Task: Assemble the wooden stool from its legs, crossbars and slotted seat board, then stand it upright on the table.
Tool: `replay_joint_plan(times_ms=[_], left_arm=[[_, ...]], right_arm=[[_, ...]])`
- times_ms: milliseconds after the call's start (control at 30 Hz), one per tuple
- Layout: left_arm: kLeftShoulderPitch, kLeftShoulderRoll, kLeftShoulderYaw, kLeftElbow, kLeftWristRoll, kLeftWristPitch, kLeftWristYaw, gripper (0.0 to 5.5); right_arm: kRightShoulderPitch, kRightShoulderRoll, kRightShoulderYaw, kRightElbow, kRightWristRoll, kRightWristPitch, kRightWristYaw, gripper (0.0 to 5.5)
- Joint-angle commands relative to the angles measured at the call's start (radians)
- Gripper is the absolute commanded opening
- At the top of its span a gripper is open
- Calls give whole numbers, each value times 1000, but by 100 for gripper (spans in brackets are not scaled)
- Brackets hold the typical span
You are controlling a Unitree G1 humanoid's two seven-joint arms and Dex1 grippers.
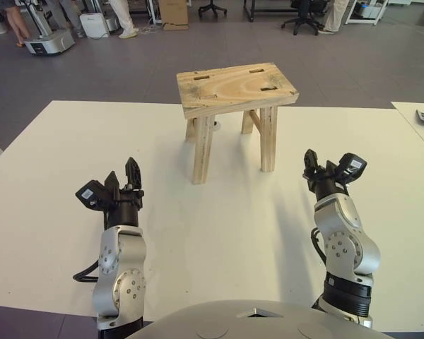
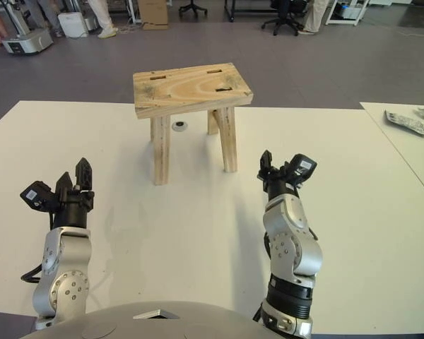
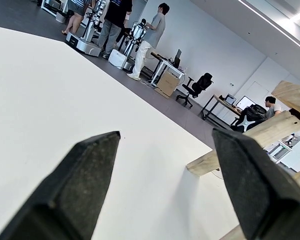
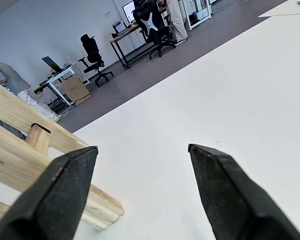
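A small round thing [image 2: 179, 126] lies on the white table [image 1: 219, 233] just behind the stool [image 1: 233, 92]. A second table [image 2: 410, 145] stands off to my right with a flat grey object [image 2: 405, 121] on it. Beyond the far edge are grey floor, a cardboard box [image 1: 173, 13] and an office chair [image 1: 300, 18].

In the left eye view the stool's front leg [image 1: 203, 148] partly covers the round thing, while the right eye view shows it whole between the legs. From my head I look down on the seat board [image 2: 191, 86] and the slots in its top. The wrist views see the stool from low down. The left wrist view shows a leg [image 3: 240, 145] with its foot on the table. The right wrist view shows a leg [image 4: 50, 180] ending on the table just past my fingertip.

The stool stands upright at the far middle of the table, ahead of both arms and well apart from them. My left pincer [image 1: 124, 173] sits low over the near left of the table, its fingers [image 3: 75, 195] partly open and holding nothing. My right pincer [image 1: 319, 166] is over the near right, its fingers [image 4: 235, 200] equally far apart and touching nothing.
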Motion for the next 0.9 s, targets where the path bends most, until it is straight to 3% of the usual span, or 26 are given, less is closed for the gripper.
replay_joint_plan(times_ms=[33, 267, 567, 900], left_arm=[[-45, 25, 32, 18, -18, 30, -26, 338], [-100, 65, 38, 27, -21, 62, -84, 338], [-129, 50, 38, 58, -16, 56, -126, 338], [-184, 28, 48, 160, -11, 41, -174, 338]], right_arm=[[72, 147, 90, -42, 6, -61, -30, 339], [129, 162, 186, -26, 13, -170, -82, 339], [85, 57, 249, 11, -4, -238, -48, 339], [24, 52, 243, 103, -38, -299, -31, 339]])
